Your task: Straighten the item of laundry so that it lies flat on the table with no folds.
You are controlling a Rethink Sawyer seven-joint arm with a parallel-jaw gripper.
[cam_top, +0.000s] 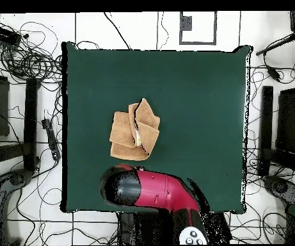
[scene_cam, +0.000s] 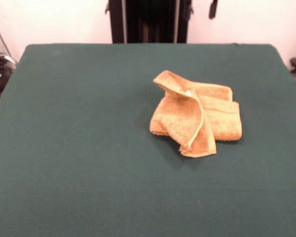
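Note:
The golden-tan towel point(scene_cam: 196, 114) lies crumpled right of the middle of the dark green table point(scene_cam: 79, 148). Several layers are folded over each other, one hemmed flap drapes toward the front, and a small white tag point(scene_cam: 187, 93) shows near its top. In the overhead view the towel point(cam_top: 134, 130) lies left of the middle of the table point(cam_top: 201, 115). The red arm point(cam_top: 166, 192) reaches over the table's edge by the base, and its black end point(cam_top: 119, 186) hangs short of the towel without touching it. The gripper is hidden under that end. The front view shows the tips of its two dark fingers at the top edge.
The black pedestal point(scene_cam: 150, 19) stands behind the table's far edge. Cables and black stands point(cam_top: 28, 122) lie on the floor around the table. Bare green top surrounds the towel on all sides.

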